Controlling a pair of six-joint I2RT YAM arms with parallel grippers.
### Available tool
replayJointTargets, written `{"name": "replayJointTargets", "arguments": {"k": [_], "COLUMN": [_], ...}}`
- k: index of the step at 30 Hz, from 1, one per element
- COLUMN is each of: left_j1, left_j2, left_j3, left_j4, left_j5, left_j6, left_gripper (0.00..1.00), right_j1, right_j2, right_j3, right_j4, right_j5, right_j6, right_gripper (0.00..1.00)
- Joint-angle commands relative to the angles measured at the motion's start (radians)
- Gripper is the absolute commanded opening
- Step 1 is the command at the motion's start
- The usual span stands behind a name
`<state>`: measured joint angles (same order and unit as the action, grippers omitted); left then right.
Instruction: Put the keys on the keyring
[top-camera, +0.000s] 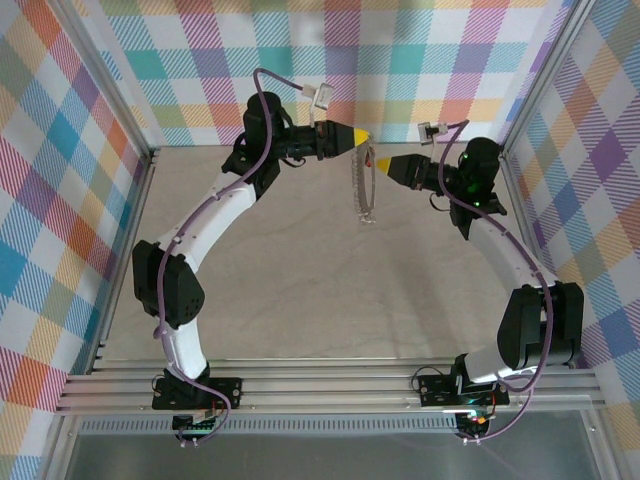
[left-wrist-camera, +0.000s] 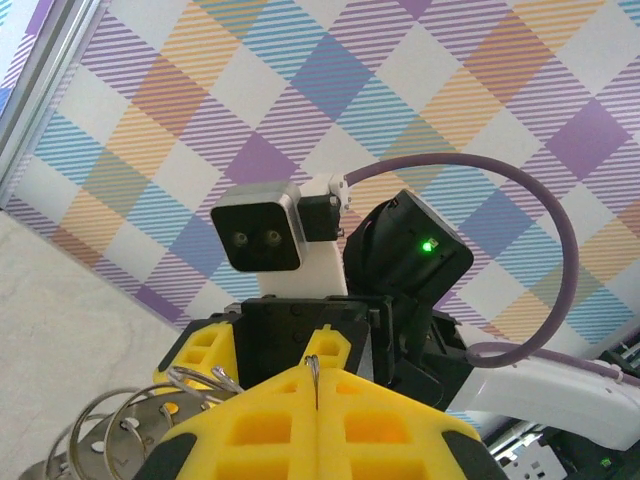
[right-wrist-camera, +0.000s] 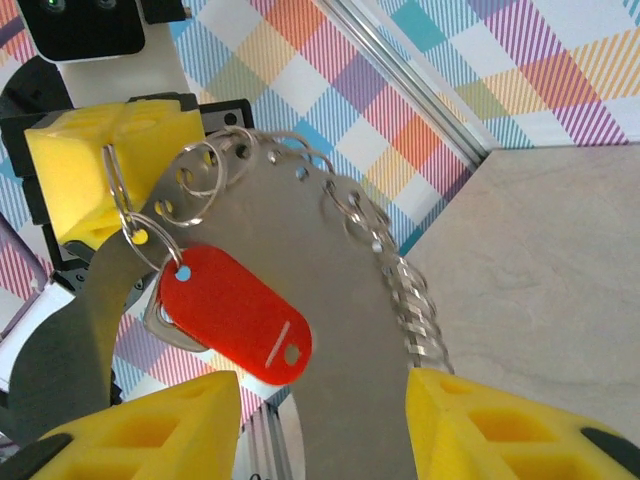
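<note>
A pale beige tabletop with a faint mottled grain spans the middle of the top view. Along the bottom of the frame, a band of ribbed aluminium rails carries a black left arm base at lower left and a black right arm base at lower right. Above centre, the keyring, a long silver metal plate hung with wire rings, reaches toward the surface; whether it touches cannot be told.

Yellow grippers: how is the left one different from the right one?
The left gripper is shut, its yellow fingers pressed together; the right gripper is open, fingers wide apart. The left gripper pinches a thin silver wire ring; the right gripper grips nothing, with the oval red plastic tag hanging just in front of its gap. Both have chunky yellow fingers.
</note>
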<state>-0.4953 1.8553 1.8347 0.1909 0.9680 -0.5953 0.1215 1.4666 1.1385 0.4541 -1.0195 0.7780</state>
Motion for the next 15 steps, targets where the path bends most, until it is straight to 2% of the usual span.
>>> {"name": "replayJointTargets", "arguments": {"k": [1, 15], "left_j1": [-0.014, -0.027], "left_j2": [-0.043, -0.039], "left_j3": [-0.007, -0.002], "left_j4": [0.068, 0.064], "left_j5": [0.016, 0.020], "left_j6": [-0.019, -0.015], "left_gripper": [0.00, 0.00], "right_j1": [-0.002, 0.057], "right_j2": [-0.032, -0.018], "right_j3": [0.008, 0.085], "right_j4": [0.050, 0.010], "right_j5": [0.012, -0.013], "right_j6": [0.000, -0.046], "right_gripper": [0.51, 0.55]}}
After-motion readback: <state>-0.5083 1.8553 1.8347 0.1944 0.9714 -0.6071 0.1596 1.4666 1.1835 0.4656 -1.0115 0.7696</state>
